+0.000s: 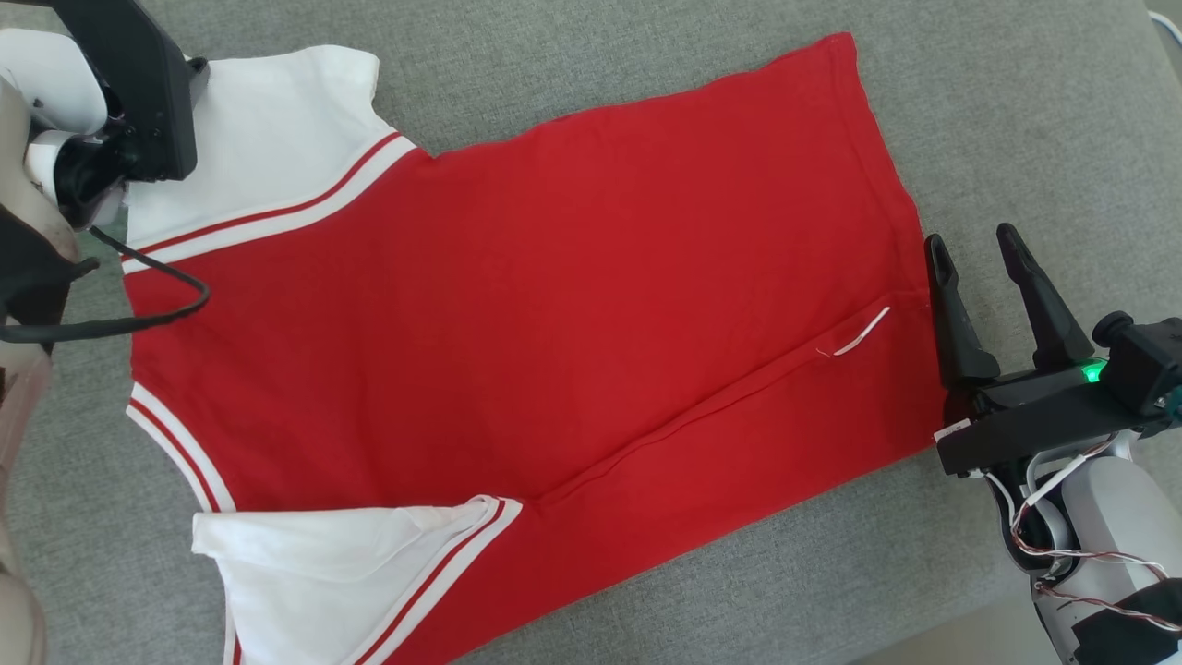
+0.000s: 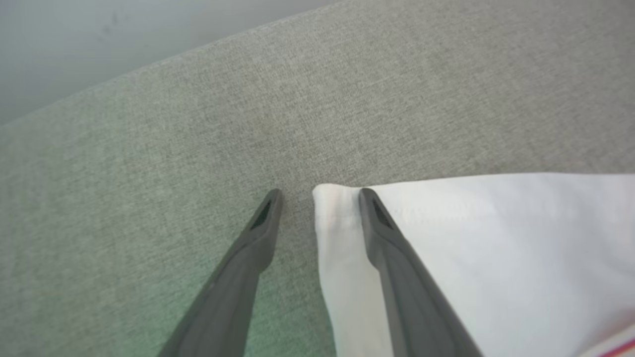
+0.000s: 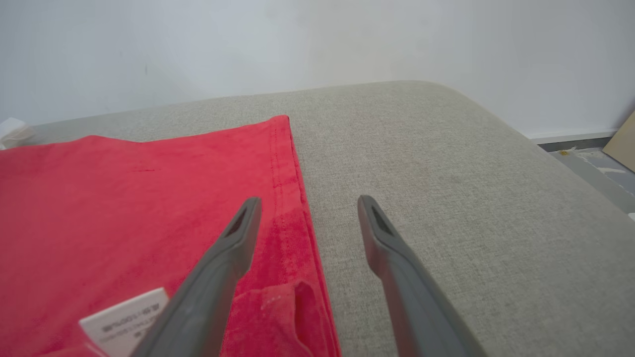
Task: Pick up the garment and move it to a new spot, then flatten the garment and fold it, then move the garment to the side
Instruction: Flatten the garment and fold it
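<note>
- One garment (image 1: 554, 305), red body, that was the whole pile.
- Two white sleeves on it: upper sleeve (image 1: 268, 139) and lower sleeve (image 1: 332, 563).
- One little white label (image 3: 124, 317) near the hem.
- Two pincers total: left pincer (image 2: 320, 196) and right pincer (image 1: 972, 236).
- Two dark fingers (image 3: 233, 238) per pincer, so four all up.
- One green light (image 1: 1092, 373) glowed behind the right pincer.
- One black cable (image 1: 175, 309) looped over the garment.
- One grey cushion (image 1: 1016, 111) sat under everything.
</note>
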### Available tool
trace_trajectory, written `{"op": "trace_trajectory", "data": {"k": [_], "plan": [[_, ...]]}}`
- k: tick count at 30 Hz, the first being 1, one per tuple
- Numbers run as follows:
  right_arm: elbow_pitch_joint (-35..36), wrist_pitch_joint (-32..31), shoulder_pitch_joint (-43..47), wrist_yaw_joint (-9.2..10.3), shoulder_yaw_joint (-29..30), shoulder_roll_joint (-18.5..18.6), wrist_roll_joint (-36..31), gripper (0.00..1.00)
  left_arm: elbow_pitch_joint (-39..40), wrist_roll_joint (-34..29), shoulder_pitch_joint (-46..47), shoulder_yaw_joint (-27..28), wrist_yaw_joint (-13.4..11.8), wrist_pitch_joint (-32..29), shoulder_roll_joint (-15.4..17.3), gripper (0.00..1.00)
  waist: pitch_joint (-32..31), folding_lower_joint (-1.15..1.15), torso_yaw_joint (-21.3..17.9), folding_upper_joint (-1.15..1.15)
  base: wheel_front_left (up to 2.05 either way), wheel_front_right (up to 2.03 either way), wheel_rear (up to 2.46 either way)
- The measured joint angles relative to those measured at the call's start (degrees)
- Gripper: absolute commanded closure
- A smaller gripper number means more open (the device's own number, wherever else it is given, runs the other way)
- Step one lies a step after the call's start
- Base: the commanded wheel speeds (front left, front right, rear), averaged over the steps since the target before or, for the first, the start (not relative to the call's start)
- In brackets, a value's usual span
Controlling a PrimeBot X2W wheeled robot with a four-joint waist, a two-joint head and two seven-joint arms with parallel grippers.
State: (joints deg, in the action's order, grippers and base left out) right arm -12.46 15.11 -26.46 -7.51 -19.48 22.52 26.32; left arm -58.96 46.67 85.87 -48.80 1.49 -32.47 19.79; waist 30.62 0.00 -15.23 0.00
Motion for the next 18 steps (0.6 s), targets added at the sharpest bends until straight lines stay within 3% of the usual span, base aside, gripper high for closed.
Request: {"op": "trace_trajectory", "data": {"k": [2,4,8,13,18], "plan": [[-0.08,0.0,-0.04,0.0,0.24,0.08,-0.15,0.0,-0.68,0.1,0.26,-0.43,0.51,-1.9,-0.42,0.69,-0.27,0.0,0.23,0.0,0.0,0.0,0.0],[-0.2,0.0,-0.19,0.0,0.3,0.21,-0.18,0.0,-1.0,0.6,0.34,-0.48,1.4,-3.1,-0.79,1.0,-0.58,0.0,0.45,0.0,0.0,0.0,0.0],[-1.05,0.0,-1.56,0.0,-0.3,0.19,-0.02,0.0,-1.1,1.05,0.33,-0.42,2.3,-2.93,-0.91,1.0,-0.97,0.0,0.53,0.0,0.0,0.0,0.0],[-7.55,-1.85,-6.73,0.0,-4.43,0.16,5.77,0.0,-1.04,1.21,0.3,-0.34,2.96,-1.67,-0.8,1.0,-1.57,0.0,0.36,0.0,0.0,0.0,0.0],[-14.95,-16.27,-20.57,0.0,-9.39,1.29,10.26,0.0,-1.12,1.55,0.38,-0.54,3.46,-2.1,-1.21,1.0,-2.05,0.0,0.22,0.0,0.0,0.0,0.0]]}}
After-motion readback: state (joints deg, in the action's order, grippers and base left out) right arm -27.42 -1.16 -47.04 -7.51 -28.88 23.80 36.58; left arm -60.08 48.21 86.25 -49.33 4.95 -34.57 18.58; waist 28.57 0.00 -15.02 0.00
